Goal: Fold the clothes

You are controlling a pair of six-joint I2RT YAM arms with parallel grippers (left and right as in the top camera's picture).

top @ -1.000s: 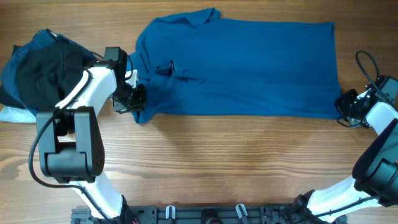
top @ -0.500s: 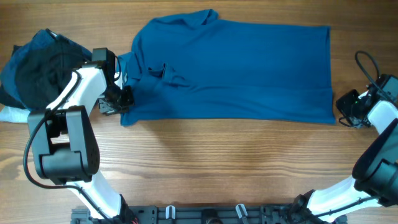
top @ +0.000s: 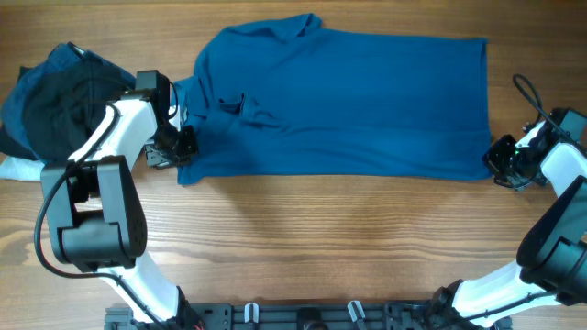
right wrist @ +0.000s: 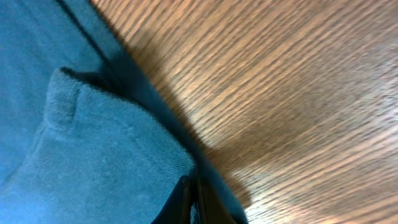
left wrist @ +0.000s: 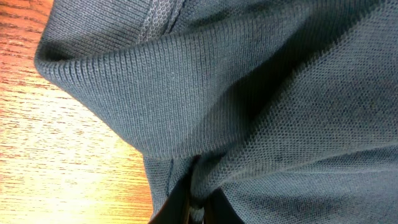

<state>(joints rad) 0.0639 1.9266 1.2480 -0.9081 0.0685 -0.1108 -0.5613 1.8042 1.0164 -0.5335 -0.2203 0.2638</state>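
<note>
The blue polo shirt point(top: 348, 101) lies spread flat across the far half of the table, collar end to the left, hem to the right. My left gripper point(top: 180, 156) is shut on the shirt's near-left corner; the left wrist view shows a fold of the knit fabric point(left wrist: 205, 93) pinched between the dark fingertips point(left wrist: 198, 208). My right gripper point(top: 495, 161) is shut on the shirt's near-right hem corner; the right wrist view shows the blue hem point(right wrist: 106, 143) held between the jaws point(right wrist: 189, 199).
A heap of dark and blue garments point(top: 55, 101) lies at the far left edge, with something white point(top: 18, 168) under it. The bare wooden tabletop point(top: 330, 238) stretches in front of the shirt.
Over the last second my left gripper pulled the shirt's left corner further left. My right gripper has shifted slightly left, closing on the hem corner.
</note>
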